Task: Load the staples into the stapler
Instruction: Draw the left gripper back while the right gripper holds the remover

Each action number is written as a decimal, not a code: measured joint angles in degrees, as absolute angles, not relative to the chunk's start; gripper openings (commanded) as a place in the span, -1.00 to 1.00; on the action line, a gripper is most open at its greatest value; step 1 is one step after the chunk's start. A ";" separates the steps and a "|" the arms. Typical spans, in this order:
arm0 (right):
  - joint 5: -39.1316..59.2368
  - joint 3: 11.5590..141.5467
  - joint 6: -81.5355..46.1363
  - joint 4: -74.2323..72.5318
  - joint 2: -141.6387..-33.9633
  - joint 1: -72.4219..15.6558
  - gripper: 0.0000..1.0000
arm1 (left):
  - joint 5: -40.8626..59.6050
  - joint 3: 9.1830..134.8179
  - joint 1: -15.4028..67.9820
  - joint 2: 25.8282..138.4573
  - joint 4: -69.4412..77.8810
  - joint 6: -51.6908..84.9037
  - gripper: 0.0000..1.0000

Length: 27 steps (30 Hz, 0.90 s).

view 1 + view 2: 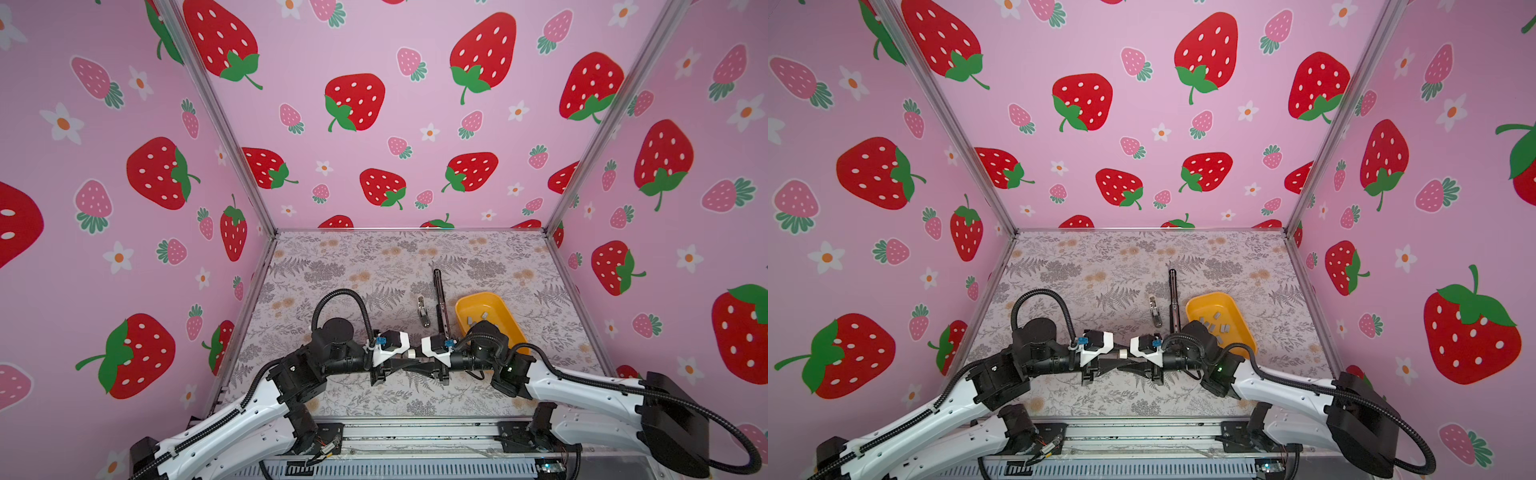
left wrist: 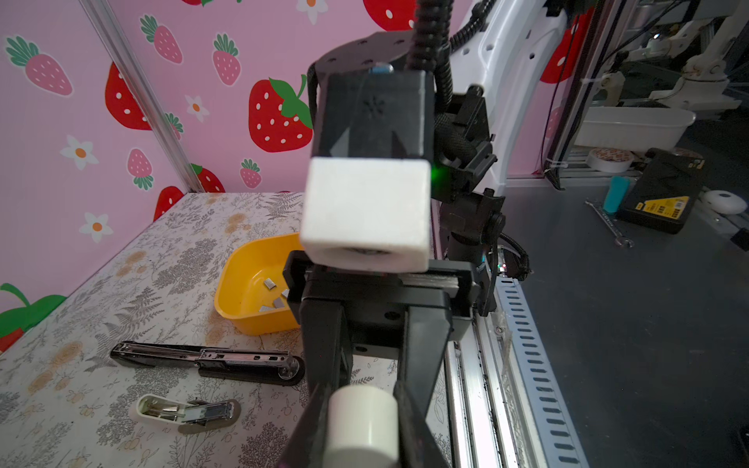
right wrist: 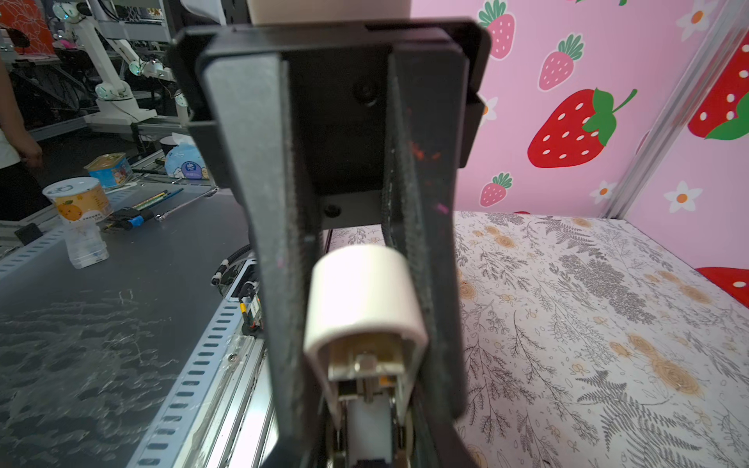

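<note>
Two end effectors facing tip-to-tip, stapler between

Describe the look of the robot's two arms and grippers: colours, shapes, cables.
The left arm and right arm have white shells with black joints; black ribbed cables loop along them, with blue plugs near the wrists. The left gripper and right gripper have long, black, tapering fingers below white camera blocks.

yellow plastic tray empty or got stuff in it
Not empty: the yellow plastic tray holds several small grey metallic staple strips, loose on its floor.
</note>
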<state>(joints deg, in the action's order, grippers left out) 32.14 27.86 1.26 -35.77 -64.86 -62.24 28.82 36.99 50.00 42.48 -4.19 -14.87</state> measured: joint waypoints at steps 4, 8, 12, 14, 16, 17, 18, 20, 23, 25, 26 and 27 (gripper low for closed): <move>26.39 27.86 0.01 -35.59 -64.86 -62.08 -0.82 | 24.38 36.95 50.02 39.72 -3.33 -13.15 0.72; 19.64 27.86 -1.48 -35.29 -64.51 -62.08 -0.89 | 13.32 36.34 50.04 35.55 -2.55 -8.16 0.98; 12.82 27.86 -3.40 -34.30 -62.39 -62.08 -0.96 | -3.29 36.21 50.04 31.24 -3.84 -0.08 0.98; 9.80 27.86 -4.64 -33.78 -60.93 -62.02 -0.95 | -11.94 36.27 50.02 29.34 -5.74 4.62 0.98; 6.85 27.86 -6.07 -33.15 -59.70 -61.98 -0.95 | -20.97 36.34 50.02 28.05 -8.51 9.39 0.98; 5.72 27.86 -6.63 -33.04 -59.44 -61.98 -0.95 | -24.34 36.34 50.02 27.64 -9.74 11.33 0.98; 4.21 27.86 -7.73 -32.88 -59.24 -61.98 -0.95 | -28.45 36.29 50.02 26.98 -11.51 14.02 0.98; 1.56 27.86 -9.58 -32.23 -59.22 -61.98 -0.96 | -33.61 35.77 49.98 25.50 -13.63 17.54 0.98; -2.68 28.60 -14.15 -29.19 -59.94 -61.98 -1.00 | -37.80 32.84 49.98 21.47 -14.06 19.90 0.98; -5.80 31.20 -18.24 -25.08 -62.02 -62.19 -1.00 | -40.25 30.59 49.98 18.24 -15.22 20.84 0.98; -7.03 32.67 -19.99 -23.44 -63.26 -62.43 -1.00 | -41.30 29.87 49.98 16.64 -16.40 21.39 0.98; -8.38 34.50 -21.98 -21.58 -64.84 -62.81 -1.00 | -42.46 29.26 49.89 14.72 -18.00 22.17 0.98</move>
